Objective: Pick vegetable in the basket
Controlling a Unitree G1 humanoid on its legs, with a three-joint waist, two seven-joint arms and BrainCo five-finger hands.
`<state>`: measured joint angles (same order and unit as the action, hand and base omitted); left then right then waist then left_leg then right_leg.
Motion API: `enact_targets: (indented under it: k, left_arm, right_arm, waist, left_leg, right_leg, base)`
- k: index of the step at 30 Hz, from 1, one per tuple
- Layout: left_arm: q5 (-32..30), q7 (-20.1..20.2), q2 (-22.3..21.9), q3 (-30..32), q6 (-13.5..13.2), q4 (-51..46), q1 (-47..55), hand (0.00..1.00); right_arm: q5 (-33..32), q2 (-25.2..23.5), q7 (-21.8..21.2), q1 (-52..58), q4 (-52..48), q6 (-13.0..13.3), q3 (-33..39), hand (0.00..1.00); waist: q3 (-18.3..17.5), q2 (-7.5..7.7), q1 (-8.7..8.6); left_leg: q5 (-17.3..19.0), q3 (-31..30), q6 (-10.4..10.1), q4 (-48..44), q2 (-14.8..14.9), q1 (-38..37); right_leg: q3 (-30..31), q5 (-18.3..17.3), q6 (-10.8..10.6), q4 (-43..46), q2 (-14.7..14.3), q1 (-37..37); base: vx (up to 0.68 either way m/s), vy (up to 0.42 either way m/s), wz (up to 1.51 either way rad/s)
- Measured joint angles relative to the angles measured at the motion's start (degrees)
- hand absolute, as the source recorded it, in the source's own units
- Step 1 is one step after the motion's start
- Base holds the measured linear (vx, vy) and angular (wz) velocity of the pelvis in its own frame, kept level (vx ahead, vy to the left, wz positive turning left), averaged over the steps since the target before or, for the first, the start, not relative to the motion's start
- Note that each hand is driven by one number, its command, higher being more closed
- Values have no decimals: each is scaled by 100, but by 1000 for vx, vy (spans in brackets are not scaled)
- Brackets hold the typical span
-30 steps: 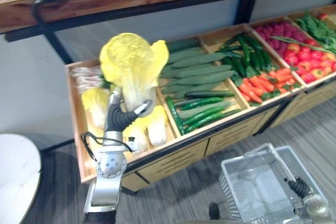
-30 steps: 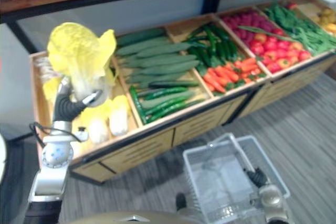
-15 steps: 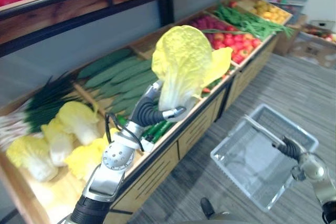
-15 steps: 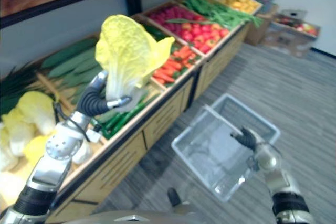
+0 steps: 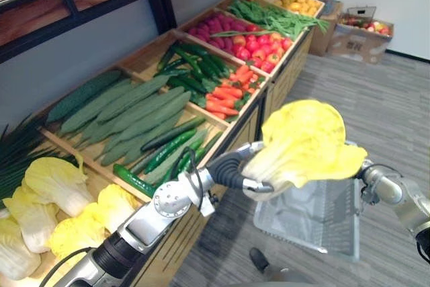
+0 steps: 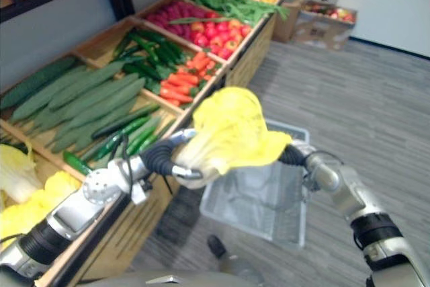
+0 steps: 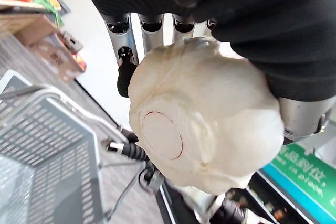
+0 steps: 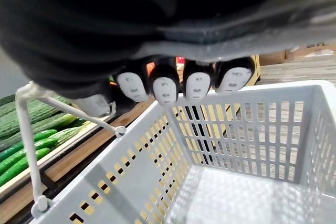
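A yellow napa cabbage [image 5: 306, 142] hangs leaf-end outward above the grey mesh basket [image 6: 252, 196]. My left hand [image 5: 232, 169] is shut on its white stem end, and the cut base [image 7: 199, 124] fills the space under the fingers [image 7: 123, 35]. The basket is held off the floor beside the stand. My right hand [image 6: 292, 156] is shut on the basket's handle [image 8: 63, 111], its fingers [image 8: 184, 85] curled around the bar. The inside of the basket [image 8: 236, 145] holds nothing I can see.
A wooden produce stand [image 5: 252, 122] runs along the left with cucumbers [image 5: 127, 115], carrots [image 5: 228, 95], tomatoes [image 5: 259, 45] and more cabbages [image 5: 60, 206]. Cardboard boxes [image 5: 359, 31] stand at the far end. Grey floor [image 6: 376, 99] lies to the right.
The camera has swung right along the stand. My left arm has carried the cabbage away from the bins and tipped it sideways over the basket. The right hand keeps hold of the handle.
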<state>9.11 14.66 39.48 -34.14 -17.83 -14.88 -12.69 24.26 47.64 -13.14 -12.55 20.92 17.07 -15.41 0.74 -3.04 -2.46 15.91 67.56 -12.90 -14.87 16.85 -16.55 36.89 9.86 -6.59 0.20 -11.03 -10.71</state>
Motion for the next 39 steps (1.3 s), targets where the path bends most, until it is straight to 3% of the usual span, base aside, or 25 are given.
enact_targets:
  k: [5, 11, 23, 31, 39]
  left_arm:
    - [386, 446, 320, -661, -33, 4, -126, 100]
    - [417, 694, 399, -1256, -40, 25, -156, 100]
    - [85, 632, 192, -1906, -68, 568, -399, 100]
    - [-850, 509, -591, -1964, -75, 1700, -754, 100]
    - [-1472, 58, -1502, -1443, -37, 2630, -824, 100]
  right_arm:
    - [-13, 204, -25, -300, 20, 5, -140, 100]
    - [-71, 205, -21, -420, -4, 88, -139, 100]
    - [-250, 202, -91, -438, -400, 94, -180, 100]
    - [-509, 181, -307, -659, -1006, 241, -603, 100]
    - [-638, 65, -605, -651, -1369, 240, -783, 100]
  waist:
    - [42, 4, -70]
    - [50, 7, -195]
    - [53, 12, -263]
    - [60, 23, -364]
    - [84, 61, -378]
  left_leg:
    - [81, 90, 0, -140, 36, 0]
    - [84, 91, -4, -157, 53, 9]
    - [86, 127, -5, -159, 51, -26]
    - [95, 236, -22, -152, 46, -76]
    - [96, 225, -22, -138, 45, -77]
  right_leg:
    - [74, 15, -25, -5, -16, -17]
    - [71, 19, -30, -8, -24, -28]
    - [118, 23, -33, -2, -43, -27]
    - [197, 28, -42, 7, -89, -6]
    - [168, 29, -41, 13, -81, -1]
  base:
    - [-31, -20, -9]
    - [0, 0, 0]
    - [1, -1, 0]
    - [-3, -8, -6]
    - [0, 0, 0]
